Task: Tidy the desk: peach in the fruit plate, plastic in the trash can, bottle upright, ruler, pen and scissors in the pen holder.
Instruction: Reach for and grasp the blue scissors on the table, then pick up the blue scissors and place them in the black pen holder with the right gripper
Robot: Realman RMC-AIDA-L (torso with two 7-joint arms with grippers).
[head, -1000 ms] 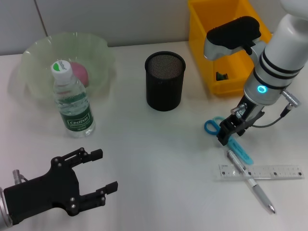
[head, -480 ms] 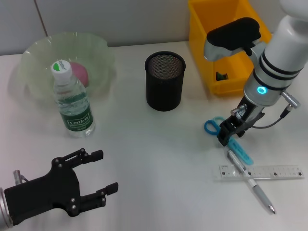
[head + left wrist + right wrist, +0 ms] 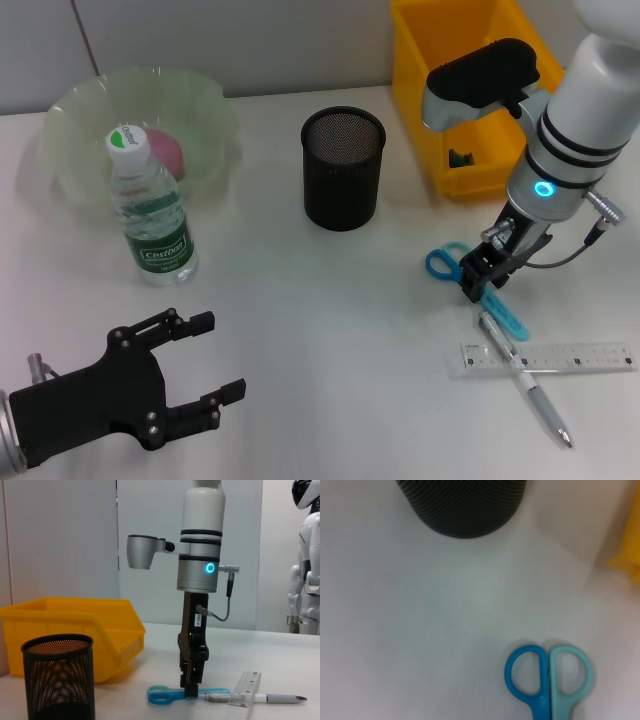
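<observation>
Now the right gripper, closing on the scissors, has slid slightly rightward across the white desk; the left gripper idles open.

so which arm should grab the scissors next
Right. The right gripper is already down at the scissors on the desk, while the left gripper sits open at the far near-left corner.

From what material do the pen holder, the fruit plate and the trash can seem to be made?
The pen holder looks like black metal mesh with a matte finish: fine holes show all over its wall. The fruit plate seems thin translucent pale green plastic, since the peach shows through its wavy wall; glass cannot be excluded. The trash can looks like opaque, smooth yellow moulded plastic.
</observation>
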